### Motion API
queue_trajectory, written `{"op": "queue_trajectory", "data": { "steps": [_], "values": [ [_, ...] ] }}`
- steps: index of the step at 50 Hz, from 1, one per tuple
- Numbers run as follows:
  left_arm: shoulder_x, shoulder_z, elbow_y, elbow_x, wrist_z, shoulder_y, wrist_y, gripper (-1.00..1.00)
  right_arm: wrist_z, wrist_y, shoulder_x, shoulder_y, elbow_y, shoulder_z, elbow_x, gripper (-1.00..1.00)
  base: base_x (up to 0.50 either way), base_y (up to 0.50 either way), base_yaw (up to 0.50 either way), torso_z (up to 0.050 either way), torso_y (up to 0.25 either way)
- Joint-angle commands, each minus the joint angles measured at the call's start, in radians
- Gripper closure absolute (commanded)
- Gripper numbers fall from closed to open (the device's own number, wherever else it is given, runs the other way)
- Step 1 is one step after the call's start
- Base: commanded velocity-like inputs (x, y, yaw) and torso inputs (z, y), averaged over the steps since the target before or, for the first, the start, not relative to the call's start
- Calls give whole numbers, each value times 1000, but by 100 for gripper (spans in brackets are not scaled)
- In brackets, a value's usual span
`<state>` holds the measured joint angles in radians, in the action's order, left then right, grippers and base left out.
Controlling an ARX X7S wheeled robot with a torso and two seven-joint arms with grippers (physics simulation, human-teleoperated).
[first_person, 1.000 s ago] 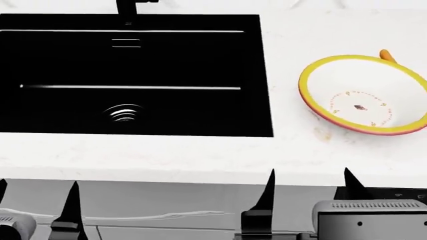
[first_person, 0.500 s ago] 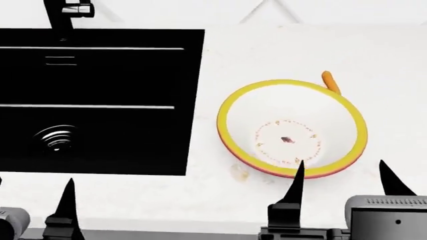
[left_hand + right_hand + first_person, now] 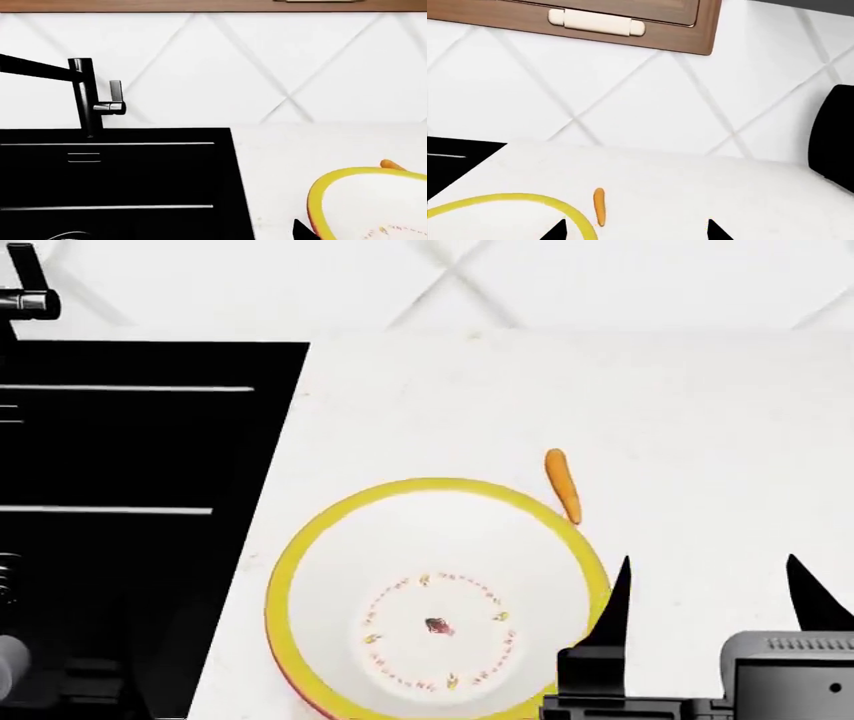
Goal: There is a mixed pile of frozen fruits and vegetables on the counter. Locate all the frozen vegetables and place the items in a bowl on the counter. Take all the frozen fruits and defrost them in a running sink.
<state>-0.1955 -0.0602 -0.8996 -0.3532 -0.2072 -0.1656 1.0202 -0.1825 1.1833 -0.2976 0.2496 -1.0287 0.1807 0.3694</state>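
bowl (image 3: 296, 570): on counter (image 3: 694, 410), just right of sink (image 3: 134, 450), nothing inside
carrot (image 3: 562, 486): lies on counter at bowl's far right rim, outside it, touching or nearly, can't tell
right gripper (image 3: 707, 590): fingers spread apart, nothing between them, low near bowl's right edge
left gripper: barely in view, can't tell its state
faucet (image 3: 85, 97): behind sink, lever on side
wall (image 3: 627, 100): diamond tiles, brown cabinet (image 3: 647, 15) above

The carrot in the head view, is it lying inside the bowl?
No, the carrot lies on the counter just outside the yellow rim of the bowl, which holds nothing.
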Motion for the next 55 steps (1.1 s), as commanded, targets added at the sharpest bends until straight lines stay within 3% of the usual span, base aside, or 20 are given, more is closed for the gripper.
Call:
{"op": "queue_trajectory", "data": {
  "steps": [1,19,25,27,29,32,36,44,55],
  "values": [
    [5,-50,-18,-8,24,-20,39,-100,5,-25,-5,-11,5,1,-12,-100,500,-63,0,0,0],
    [-7,-39,-10,-14,11,-15,30,-100,-46,39,-14,15,-13,46,78,-100,461,-53,0,0,1],
    [-7,-41,-6,-22,8,-18,33,-100,-57,211,-15,176,3,89,192,-100,0,0,0,0,0],
    [-9,-48,-12,-26,7,-15,37,-100,-44,342,-2,279,57,111,237,-100,0,0,0,0,0],
    [-7,-48,-13,-30,4,-21,44,-100,-140,386,-11,359,128,179,414,-100,0,0,0,0,0],
    [-8,-54,-8,-35,4,-25,45,-100,-518,385,-138,497,313,156,864,-100,0,0,0,0,0],
    [-6,-65,-4,-44,2,-33,50,-100,-674,379,-192,597,497,69,1102,-100,0,0,0,0,0],
    [-12,-90,3,-59,4,-35,52,-100,-494,342,-254,793,840,-182,975,-100,0,0,0,0,0],
    [-17,-100,8,-73,1,-40,55,-100,-255,222,-250,922,1127,-455,750,-100,0,0,0,0,0]
  ]
}}
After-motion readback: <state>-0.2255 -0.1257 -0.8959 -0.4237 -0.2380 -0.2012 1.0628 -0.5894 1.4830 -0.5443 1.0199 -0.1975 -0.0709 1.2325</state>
